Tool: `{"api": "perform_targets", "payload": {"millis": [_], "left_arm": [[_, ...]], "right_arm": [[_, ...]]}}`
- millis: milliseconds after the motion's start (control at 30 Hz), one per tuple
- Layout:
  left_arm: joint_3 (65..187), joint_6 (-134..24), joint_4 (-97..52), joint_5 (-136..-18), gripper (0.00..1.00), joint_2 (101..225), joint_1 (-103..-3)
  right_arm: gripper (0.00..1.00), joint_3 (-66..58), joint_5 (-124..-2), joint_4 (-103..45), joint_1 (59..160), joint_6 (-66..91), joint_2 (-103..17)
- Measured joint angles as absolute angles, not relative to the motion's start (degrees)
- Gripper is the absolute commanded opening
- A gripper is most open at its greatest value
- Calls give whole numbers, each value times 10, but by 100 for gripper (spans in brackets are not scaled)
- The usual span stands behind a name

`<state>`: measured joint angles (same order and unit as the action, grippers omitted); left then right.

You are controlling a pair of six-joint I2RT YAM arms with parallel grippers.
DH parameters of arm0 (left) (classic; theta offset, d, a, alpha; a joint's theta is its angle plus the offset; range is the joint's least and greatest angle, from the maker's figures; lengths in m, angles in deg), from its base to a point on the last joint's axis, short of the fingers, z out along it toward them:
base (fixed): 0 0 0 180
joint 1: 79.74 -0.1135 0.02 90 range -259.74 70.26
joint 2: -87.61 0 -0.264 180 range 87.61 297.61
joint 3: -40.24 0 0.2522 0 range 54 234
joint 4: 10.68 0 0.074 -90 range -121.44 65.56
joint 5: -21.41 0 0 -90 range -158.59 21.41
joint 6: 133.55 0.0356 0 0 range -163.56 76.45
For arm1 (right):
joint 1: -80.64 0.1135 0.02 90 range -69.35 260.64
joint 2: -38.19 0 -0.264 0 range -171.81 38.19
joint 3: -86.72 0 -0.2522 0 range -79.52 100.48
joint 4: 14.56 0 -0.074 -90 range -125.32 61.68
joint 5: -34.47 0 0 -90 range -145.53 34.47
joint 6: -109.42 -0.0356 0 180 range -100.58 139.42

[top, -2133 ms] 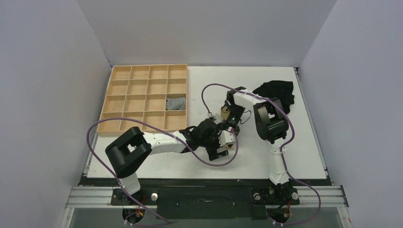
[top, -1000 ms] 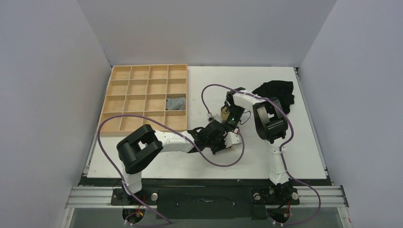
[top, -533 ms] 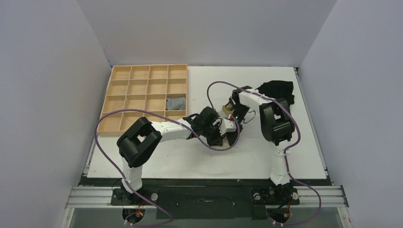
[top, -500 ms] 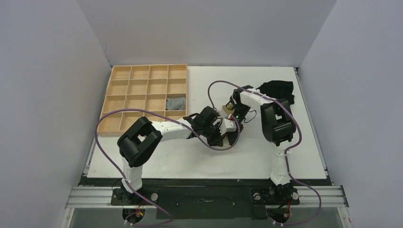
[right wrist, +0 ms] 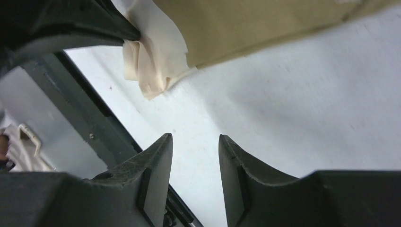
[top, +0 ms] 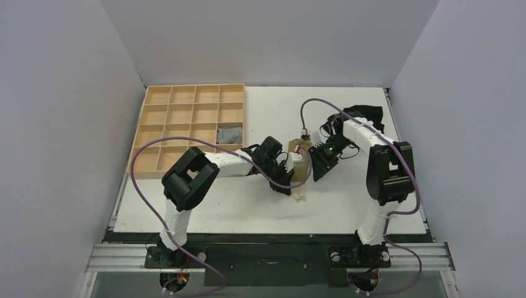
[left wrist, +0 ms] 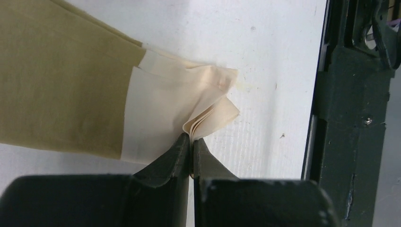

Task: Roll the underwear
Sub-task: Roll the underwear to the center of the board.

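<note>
The underwear (top: 299, 162) lies stretched on the white table, olive-khaki with a cream-white panel at its near end. In the left wrist view the olive fabric (left wrist: 61, 85) fills the upper left and the cream panel (left wrist: 165, 109) bunches into folded layers. My left gripper (left wrist: 191, 139) is shut on those cream layers, and it sits at the garment's near end (top: 293, 181). My right gripper (right wrist: 194, 139) is open over bare table, just short of the underwear (right wrist: 265, 23), with nothing between its fingers. From above, the right gripper (top: 317, 169) stands just right of the garment.
A wooden compartment tray (top: 195, 86) sits at the back left with a grey-blue striped roll (top: 230, 135) in one cell. A black garment (top: 367, 112) lies at the back right behind the right arm. The table's dark front rail (left wrist: 350, 118) is close to the left gripper.
My right gripper has opened, let go of the underwear and drawn back to the right. The left gripper has barely moved sideways, and the garment now lies stretched out beside it.
</note>
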<state>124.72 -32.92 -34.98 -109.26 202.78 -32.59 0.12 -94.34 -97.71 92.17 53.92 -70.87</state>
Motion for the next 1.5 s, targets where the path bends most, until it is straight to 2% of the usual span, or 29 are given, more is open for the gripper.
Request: {"api": "perform_targets", "payload": {"millis": [300, 467, 633, 833, 1233, 1500], "left_arm": [[1324, -419, -368, -1155, 0, 2093, -370], [1402, -446, -424, -1185, 0, 2150, -375], [1492, -464, -503, -1229, 0, 2214, -377], [1511, -509, -541, -1264, 0, 2238, -392], [1515, -607, -542, -1315, 0, 2268, -414], [1517, -652, -539, -1332, 0, 2279, -417]], "right_arm": [[38, -117, -919, -874, 884, 482, -537], [39, -176, -901, -841, 884, 482, -445], [39, -232, -852, -797, 937, 483, -370], [40, -286, -773, -739, 1039, 482, -315], [44, -333, -629, -653, 1218, 485, -315], [45, -333, -582, -611, 1257, 500, -393]]}}
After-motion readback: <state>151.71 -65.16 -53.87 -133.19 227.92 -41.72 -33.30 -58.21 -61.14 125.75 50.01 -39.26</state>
